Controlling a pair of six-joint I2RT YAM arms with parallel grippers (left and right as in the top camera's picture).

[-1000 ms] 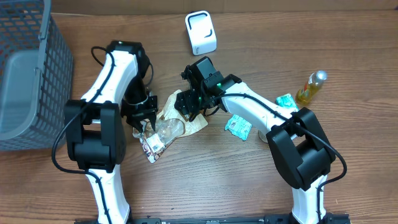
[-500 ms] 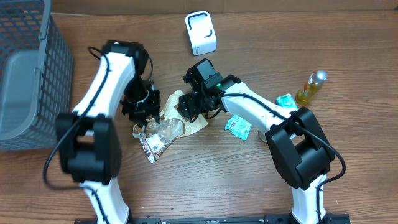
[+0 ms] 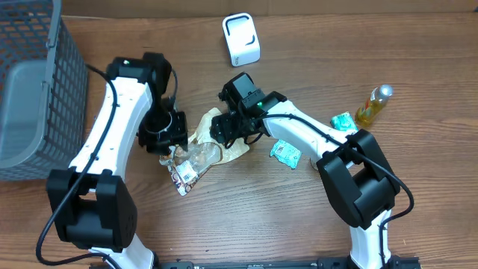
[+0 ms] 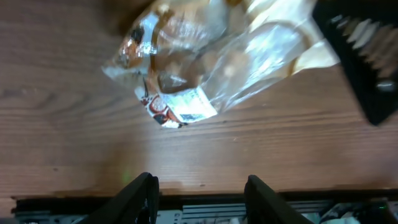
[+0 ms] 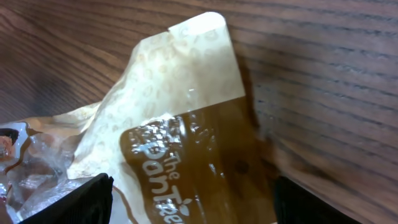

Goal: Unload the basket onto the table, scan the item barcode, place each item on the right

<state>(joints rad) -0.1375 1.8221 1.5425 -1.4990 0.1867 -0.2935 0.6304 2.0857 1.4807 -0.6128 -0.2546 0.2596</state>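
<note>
Overhead: bread bag point(image 3: 203, 153) lies on table point(image 3: 299, 217), centre, between the two tools. Scanner point(image 3: 241, 39) stands well apart at far edge. L tool point(image 3: 168, 140) is over bag's clear end, R tool point(image 3: 228, 128) over tan end. L wrist cam: jaws apart, nothing btwn them, only bare table. White label point(image 4: 186, 111) faces up on bag's near corner, prob. the barcode, too blurred to confirm. R wrist cam: jaws wide, straddling tan end. Film there looks uncrushed, so prob. not gripped; pad contact can't tell. Risks: neither tool has the bag, so no lift to scanner w/o a grasp first. Slick film may slip or bunch in a pinch. Crumpling near label would fold it & spoil the read. A pinch on the label would cover it.
</note>
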